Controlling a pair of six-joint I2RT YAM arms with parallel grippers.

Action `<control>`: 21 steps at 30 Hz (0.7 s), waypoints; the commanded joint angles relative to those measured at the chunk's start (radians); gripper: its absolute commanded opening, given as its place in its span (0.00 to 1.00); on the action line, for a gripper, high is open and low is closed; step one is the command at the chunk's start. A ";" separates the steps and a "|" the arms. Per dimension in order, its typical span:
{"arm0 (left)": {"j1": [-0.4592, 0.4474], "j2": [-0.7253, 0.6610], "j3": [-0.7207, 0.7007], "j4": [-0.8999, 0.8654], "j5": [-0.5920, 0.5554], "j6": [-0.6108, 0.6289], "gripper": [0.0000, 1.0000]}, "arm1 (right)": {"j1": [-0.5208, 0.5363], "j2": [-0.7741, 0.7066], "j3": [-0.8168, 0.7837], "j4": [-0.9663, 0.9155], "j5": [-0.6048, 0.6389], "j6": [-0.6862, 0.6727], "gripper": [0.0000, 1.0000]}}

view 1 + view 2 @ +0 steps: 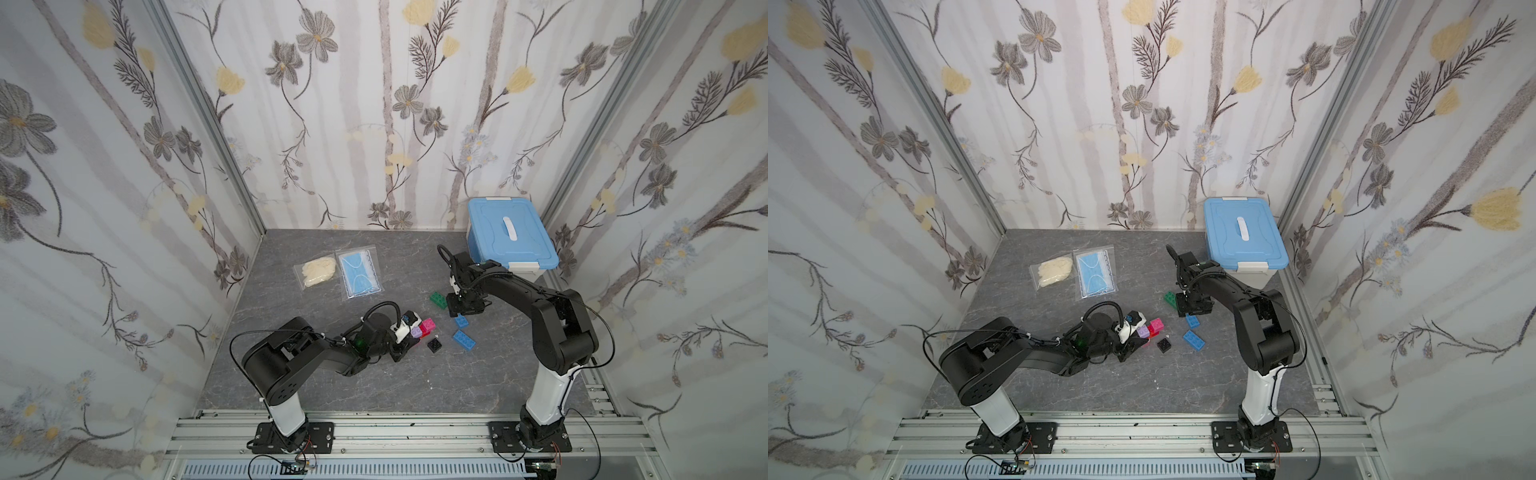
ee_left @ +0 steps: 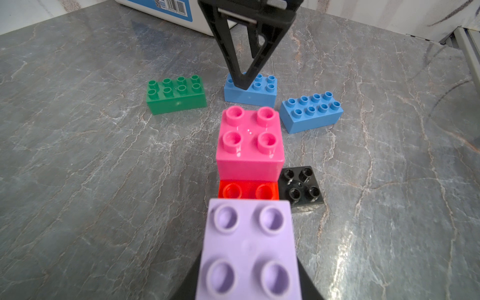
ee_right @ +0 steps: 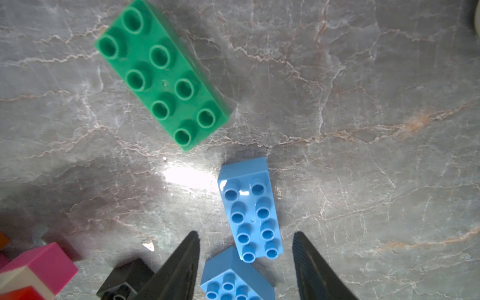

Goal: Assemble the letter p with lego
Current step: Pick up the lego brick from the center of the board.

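The lavender brick point(image 2: 246, 249) mostly hides the left jaws.

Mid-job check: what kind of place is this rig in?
Probably a purpose-built robot booth, not a home: floral-wallpapered panels in an aluminium frame enclose a marble-look tabletop, and the left arm and right arm are mounted on a rail at its front.

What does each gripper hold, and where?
Left gripper: square lavender plastic brick, by its sides. Right gripper: nothing, open above a long blue plastic brick.
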 commanded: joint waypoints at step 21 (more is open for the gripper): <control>0.001 0.029 0.029 -0.013 0.003 0.016 0.22 | 0.001 0.122 0.075 -0.016 0.020 0.044 0.45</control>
